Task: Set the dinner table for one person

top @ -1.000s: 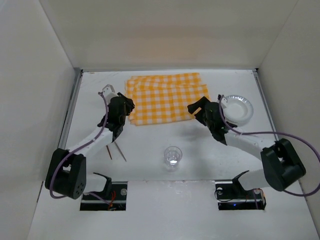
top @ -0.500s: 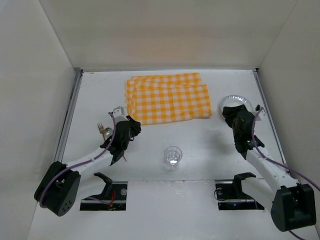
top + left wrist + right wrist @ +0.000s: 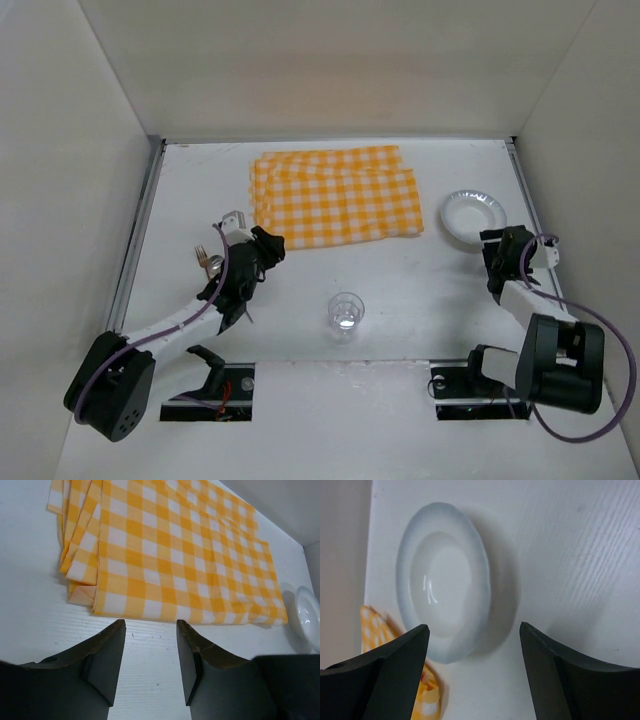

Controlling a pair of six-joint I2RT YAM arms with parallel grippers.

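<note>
**Both grippers open, nothing held**

Top: the white dinner table [image 3: 400, 280] is the whole floor of the walled bay. Checked cloth [image 3: 335, 196] far centre, plate [image 3: 473, 214] to its right, glass [image 3: 346, 312] near centre, fork [image 3: 205, 258] on the left. Left gripper [image 3: 268, 245] is by the cloth's near-left corner. Right gripper [image 3: 497, 243] is just short of the plate.

Left wrist: jaws partly apart, nothing between them, bare table below.

Right wrist: jaws wide, empty, plate ahead.

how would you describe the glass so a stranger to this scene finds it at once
Start at the white dinner table and find the yellow-and-white checked cloth at its far side. Come straight toward the near edge to a small glass standing upright alone. It is the only see-through thing; the plate at the right is opaque white.
</note>
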